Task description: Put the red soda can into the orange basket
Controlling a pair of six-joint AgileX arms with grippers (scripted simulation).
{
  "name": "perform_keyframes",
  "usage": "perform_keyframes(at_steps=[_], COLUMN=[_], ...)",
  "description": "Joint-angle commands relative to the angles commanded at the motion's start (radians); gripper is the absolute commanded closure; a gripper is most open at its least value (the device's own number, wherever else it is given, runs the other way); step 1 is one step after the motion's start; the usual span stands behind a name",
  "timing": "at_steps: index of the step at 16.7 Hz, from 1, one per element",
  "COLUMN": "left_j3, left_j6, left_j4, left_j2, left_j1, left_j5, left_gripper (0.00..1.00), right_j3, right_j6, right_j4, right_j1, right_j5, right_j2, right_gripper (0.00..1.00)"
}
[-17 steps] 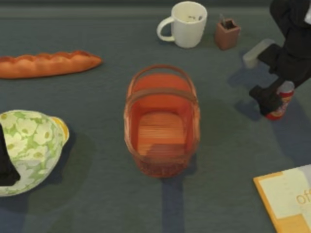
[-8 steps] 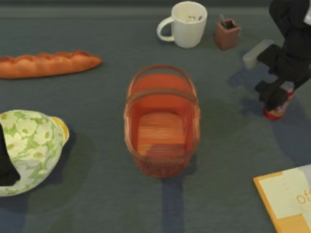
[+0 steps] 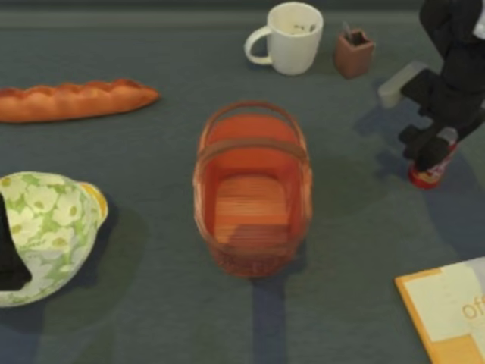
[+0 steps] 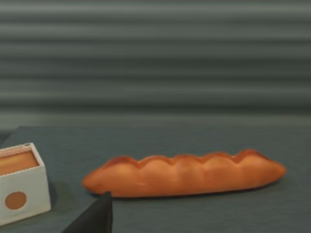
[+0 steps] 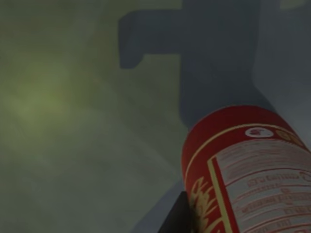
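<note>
Now my right gripper [image 3: 430,153] pinches the red soda can [image 3: 430,173] at the table's right side, well apart from the orange basket [image 3: 252,189] at centre. My left arm sits parked at the left edge beside the green floral vessel [image 3: 47,231]; I cannot tell how its fingers stand.

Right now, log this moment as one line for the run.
right gripper: on red soda can, at table's right | orange basket: centre, empty | left arm: parked beside floral vessel

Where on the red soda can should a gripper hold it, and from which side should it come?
Grip the red soda can across its round side wall, coming in from the side. It stands upright at the table's right, so the wall offers two opposite faces. The right gripper is already at it there.
</note>
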Motion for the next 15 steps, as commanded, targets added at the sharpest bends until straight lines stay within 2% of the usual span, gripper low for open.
perform_keyframes(at_steps=[7, 9, 12, 15], left_j3=[0.000, 0.000, 0.000, 0.000], left_j6=[0.000, 0.000, 0.000, 0.000], left_j4=[0.000, 0.000, 0.000, 0.000], left_j2=[0.000, 0.000, 0.000, 0.000], left_j1=[0.000, 0.000, 0.000, 0.000], left_j5=[0.000, 0.000, 0.000, 0.000], left_gripper=[0.00, 0.00, 0.00, 0.00], right_j3=[0.000, -0.006, -0.033, -0.080], right_j6=[0.001, 0.010, 0.048, 0.114], right_j4=[0.000, 0.029, 0.149, 0.350], right_j1=[-0.003, 0.003, 0.017, 0.035], right_j5=[0.000, -0.021, -0.101, -0.226], right_j2=[-0.002, -0.002, -0.008, -0.021], right_gripper=[1.00, 1.00, 1.00, 1.00])
